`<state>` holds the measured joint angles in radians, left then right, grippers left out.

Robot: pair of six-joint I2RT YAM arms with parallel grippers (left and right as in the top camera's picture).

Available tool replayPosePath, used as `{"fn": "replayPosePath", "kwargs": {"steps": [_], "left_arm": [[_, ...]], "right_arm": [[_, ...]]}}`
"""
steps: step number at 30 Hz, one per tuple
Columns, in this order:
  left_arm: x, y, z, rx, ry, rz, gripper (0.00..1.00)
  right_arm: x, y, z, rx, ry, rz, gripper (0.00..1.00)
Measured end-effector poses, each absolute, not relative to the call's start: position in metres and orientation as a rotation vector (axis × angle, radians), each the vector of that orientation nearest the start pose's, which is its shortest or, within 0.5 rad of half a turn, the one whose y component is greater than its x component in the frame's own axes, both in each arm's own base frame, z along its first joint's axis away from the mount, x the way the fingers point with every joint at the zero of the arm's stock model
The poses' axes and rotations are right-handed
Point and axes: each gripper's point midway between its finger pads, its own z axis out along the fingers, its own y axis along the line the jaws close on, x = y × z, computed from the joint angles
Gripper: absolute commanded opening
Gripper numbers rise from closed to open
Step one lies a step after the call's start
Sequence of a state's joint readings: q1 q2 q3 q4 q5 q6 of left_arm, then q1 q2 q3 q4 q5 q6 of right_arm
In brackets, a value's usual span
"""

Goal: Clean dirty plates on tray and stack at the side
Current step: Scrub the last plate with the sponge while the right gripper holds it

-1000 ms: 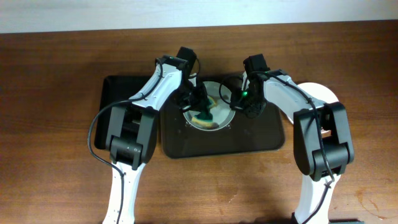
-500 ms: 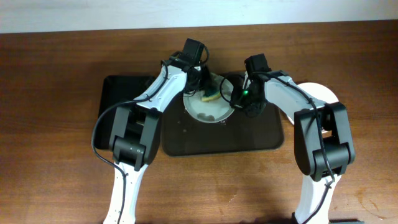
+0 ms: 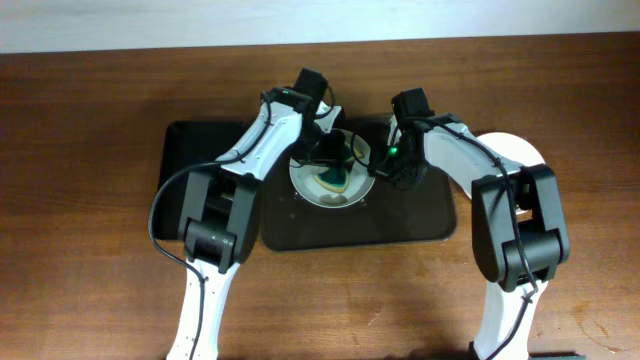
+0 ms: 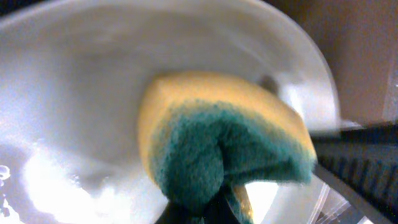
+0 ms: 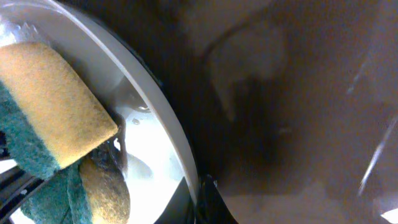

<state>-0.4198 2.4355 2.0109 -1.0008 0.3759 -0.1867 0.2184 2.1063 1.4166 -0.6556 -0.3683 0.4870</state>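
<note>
a dark wooden table (image 3: 90, 250) fills the overhead view, with a pale strip of wall (image 3: 100, 20) along its far edge. a dark brown tray (image 3: 410, 225) with rounded corners lies at the middle of the table, and a smaller black tray (image 3: 190, 150) lies just to its left, partly under the left arm. one white plate (image 3: 312, 190) rests on the far half of the brown tray. a second white plate (image 3: 520, 150) lies off the tray on the bare wood to the right, partly covered by the right arm.

the left gripper (image 3: 328, 150) hangs over the middle of the plate on the tray, its fingers clamped on a yellow and green sponge (image 4: 217, 143) that is pressed against the plate's glossy, wet-looking face. the green side is bunched where the fingers pinch it.

the right gripper (image 3: 386, 165) is at the plate's right rim. in its wrist view the rim runs down between two dark fingertips (image 5: 211, 202) at the bottom edge, so it is clamped on the rim.
</note>
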Motion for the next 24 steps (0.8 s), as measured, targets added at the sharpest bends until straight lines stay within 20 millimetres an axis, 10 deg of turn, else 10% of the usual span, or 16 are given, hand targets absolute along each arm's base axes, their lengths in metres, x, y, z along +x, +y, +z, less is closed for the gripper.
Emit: {"fn": "replayPosePath", "kwargs": {"steps": [10,17,24], "left_arm": [[0.440,-0.186,0.015,0.318,3.038,0.213,0.00],[0.383,-0.255,0.015,1.070,3.025,-0.452,0.00],[0.458,-0.273,0.014,0.753,2.823,-0.284,0.00]], "right_arm": [[0.407,0.162,0.002,0.316,2.979,0.664,0.04],[0.405,0.160,0.002,0.297,2.987,0.656,0.04],[0.413,0.146,0.002,0.388,2.964,0.615,0.04]]}}
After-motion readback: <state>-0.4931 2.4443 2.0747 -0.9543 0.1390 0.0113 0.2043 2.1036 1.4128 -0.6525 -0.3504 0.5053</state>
